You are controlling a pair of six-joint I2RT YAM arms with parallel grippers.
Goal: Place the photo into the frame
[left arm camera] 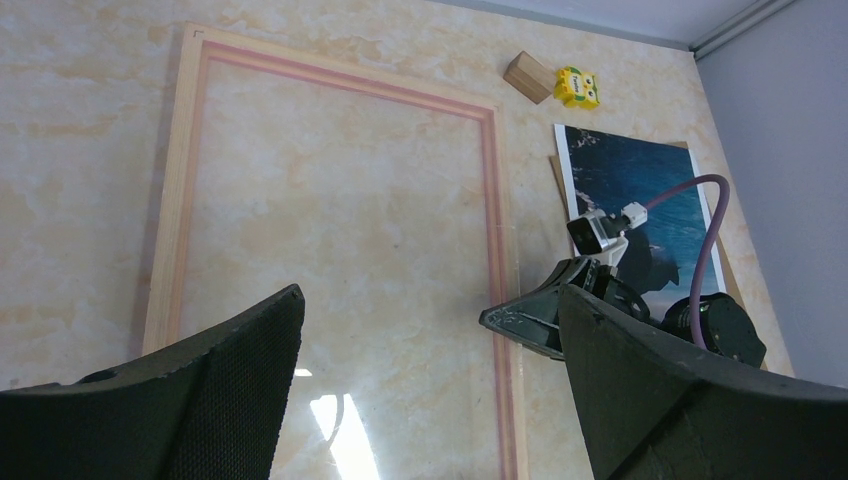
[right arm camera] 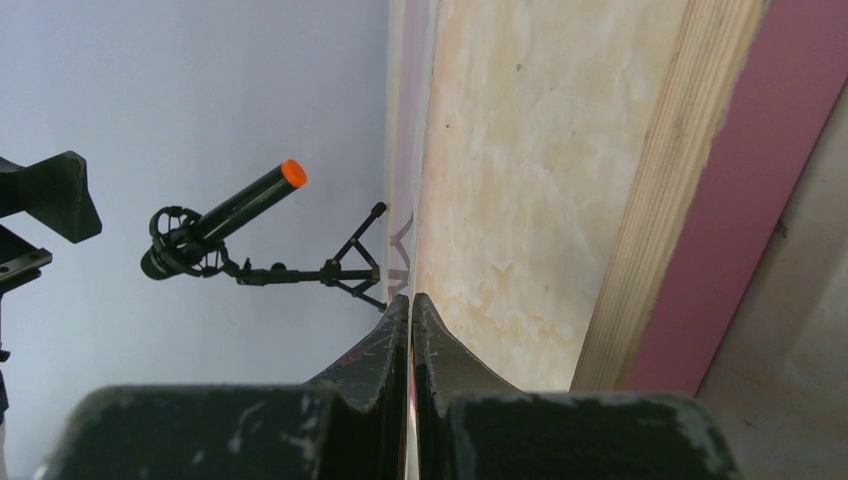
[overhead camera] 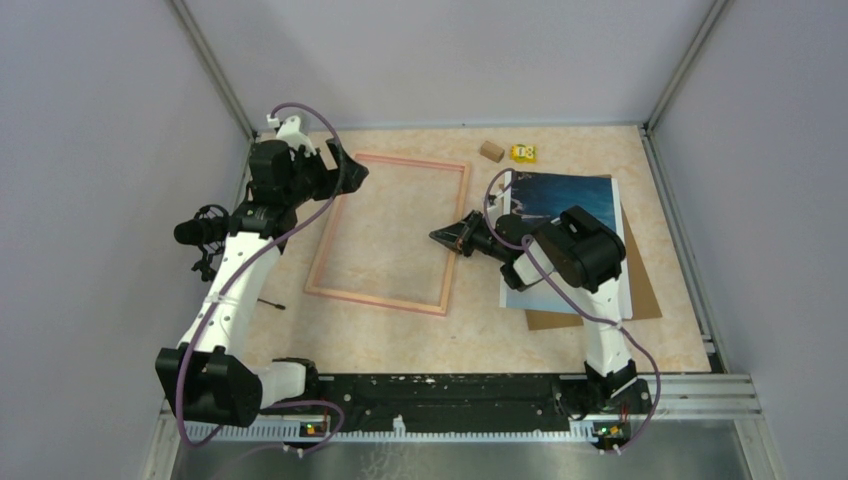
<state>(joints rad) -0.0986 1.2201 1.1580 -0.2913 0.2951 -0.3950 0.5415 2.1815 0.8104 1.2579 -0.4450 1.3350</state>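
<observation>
Photo (overhead camera: 565,195) lies right of frame (overhead camera: 410,160), not yet inserted; right fingers (right arm camera: 385,370) sit pinched shut at frame's right rail, left fingers (left arm camera: 230,390) wide above frame, so gripping photo's edge likely comes next.

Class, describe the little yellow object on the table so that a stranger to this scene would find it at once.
On the marbled table, look along the far edge, just beyond the dark blue photo. Two small blocks lie there side by side. Pick the yellow block, nearer the photo and bearing dark markings; the wooden block beside it is plain brown.
</observation>
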